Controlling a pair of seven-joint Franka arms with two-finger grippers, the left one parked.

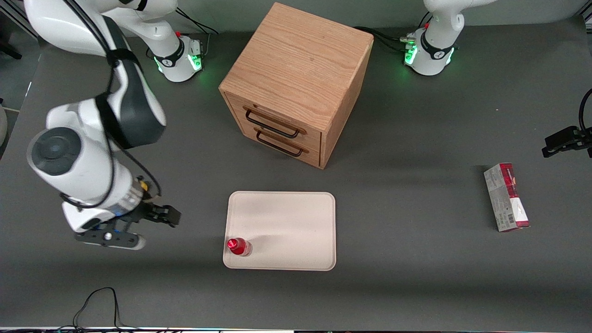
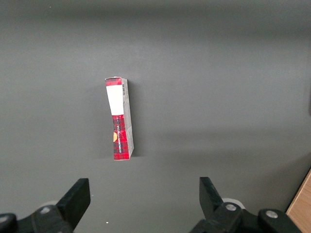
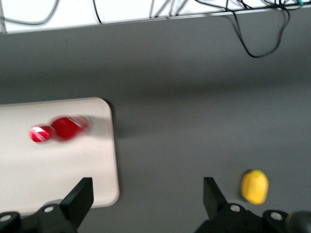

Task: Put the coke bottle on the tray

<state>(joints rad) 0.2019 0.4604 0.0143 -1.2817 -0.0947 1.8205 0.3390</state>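
The coke bottle [image 1: 238, 246], small and red with a red cap, stands upright on the cream-beige tray [image 1: 296, 222], in the tray's corner nearest the front camera and the working arm. It also shows in the right wrist view [image 3: 60, 129], on the tray [image 3: 53, 174]. My right gripper [image 1: 163, 216] hangs above the bare table beside the tray, toward the working arm's end and apart from the bottle. In the right wrist view the gripper [image 3: 148, 196] is open and empty, with the tray's corner and grey table between its fingers.
A wooden drawer cabinet [image 1: 296, 78] stands farther from the front camera than the tray. A red-and-grey carton [image 1: 506, 196] lies toward the parked arm's end and shows in the left wrist view [image 2: 120, 119]. A yellow lump [image 3: 254, 186] lies on the table near the gripper.
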